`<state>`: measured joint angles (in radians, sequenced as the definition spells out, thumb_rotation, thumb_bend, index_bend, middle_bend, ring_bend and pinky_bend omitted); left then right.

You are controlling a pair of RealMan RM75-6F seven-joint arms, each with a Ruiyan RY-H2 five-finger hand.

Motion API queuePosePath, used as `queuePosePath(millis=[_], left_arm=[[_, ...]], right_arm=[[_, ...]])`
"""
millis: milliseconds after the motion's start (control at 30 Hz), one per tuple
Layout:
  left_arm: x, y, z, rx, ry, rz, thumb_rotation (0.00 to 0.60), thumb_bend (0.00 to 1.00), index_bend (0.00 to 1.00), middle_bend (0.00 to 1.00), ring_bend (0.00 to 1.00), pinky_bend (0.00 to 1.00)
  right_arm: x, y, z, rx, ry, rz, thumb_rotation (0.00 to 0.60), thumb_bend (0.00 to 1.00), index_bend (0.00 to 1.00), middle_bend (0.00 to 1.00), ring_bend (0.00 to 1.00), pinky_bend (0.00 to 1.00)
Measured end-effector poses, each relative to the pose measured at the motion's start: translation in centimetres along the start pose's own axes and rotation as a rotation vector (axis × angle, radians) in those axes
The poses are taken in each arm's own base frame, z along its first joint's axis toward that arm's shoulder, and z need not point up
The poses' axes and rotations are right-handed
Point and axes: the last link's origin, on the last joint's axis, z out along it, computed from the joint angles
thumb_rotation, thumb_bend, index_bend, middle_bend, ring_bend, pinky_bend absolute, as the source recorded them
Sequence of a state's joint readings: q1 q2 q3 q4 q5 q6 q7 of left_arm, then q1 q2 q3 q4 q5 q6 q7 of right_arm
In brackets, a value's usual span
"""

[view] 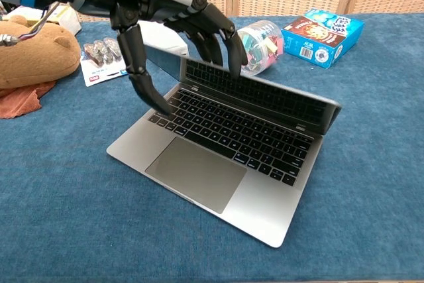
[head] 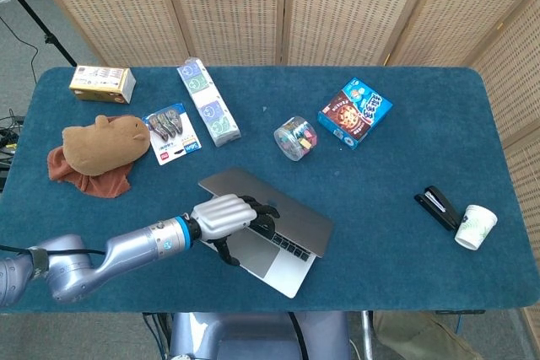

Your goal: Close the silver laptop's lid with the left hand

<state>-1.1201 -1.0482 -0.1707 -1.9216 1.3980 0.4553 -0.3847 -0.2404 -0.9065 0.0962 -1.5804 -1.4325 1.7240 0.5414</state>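
The silver laptop [head: 278,225] [view: 225,157] lies near the table's front middle with its lid tilted low over the keyboard, still partly ajar. My left hand [head: 221,213] [view: 165,11] is over the lid's left end, fingers [view: 225,38] spread and draped on its top edge, while the thumb hangs down in front of the keyboard's left side. It holds nothing. The right hand is not visible in either view.
Behind the laptop stand a clear jar of clips [head: 294,138] [view: 262,48] and a blue cookie box [head: 355,112] [view: 322,28]. To the left lie a brown plush on a cloth [head: 101,147], a blister pack [head: 171,133] and a long white box [head: 207,101]. A stapler [head: 437,207] and paper cup [head: 475,226] sit far right.
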Motion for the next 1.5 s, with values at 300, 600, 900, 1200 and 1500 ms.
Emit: queuePosePath(millis=[300, 600, 900, 1200, 1500], left_arm=[[-1.8, 0.2, -0.5, -0.005, -0.053, -0.033, 0.6, 0.12, 0.34, 0.2, 0.22, 0.18], [-4.0, -0.1, -0.7, -0.003, -0.113, -0.05, 0.6, 0.12, 0.34, 0.2, 0.22, 0.18], [-6.3, -0.9, -0.8, 0.011, -0.16, -0.076, 0.6, 0.12, 0.34, 0.2, 0.22, 0.18], [-8.7, -2.0, -0.9, 0.031, -0.207, -0.081, 0.6, 0.12, 0.34, 0.2, 0.22, 0.18], [-10.8, -3.5, -1.0, 0.069, -0.233, -0.112, 0.6, 0.12, 0.34, 0.2, 0.22, 0.18]], right_arm=[[0.1, 0.0, -0.1, 0.0, 0.003, 0.003, 0.6, 0.19, 0.02, 0.0, 0.0, 0.0], [0.2, 0.0, -0.1, 0.004, 0.003, 0.008, 0.6, 0.19, 0.02, 0.0, 0.0, 0.0], [0.2, 0.0, -0.1, 0.004, 0.0, 0.011, 0.6, 0.19, 0.02, 0.0, 0.0, 0.0], [0.1, -0.1, -0.1, 0.008, -0.001, 0.012, 0.6, 0.19, 0.02, 0.0, 0.0, 0.0], [0.1, -0.1, -0.1, 0.01, -0.004, 0.013, 0.6, 0.19, 0.02, 0.0, 0.0, 0.0]])
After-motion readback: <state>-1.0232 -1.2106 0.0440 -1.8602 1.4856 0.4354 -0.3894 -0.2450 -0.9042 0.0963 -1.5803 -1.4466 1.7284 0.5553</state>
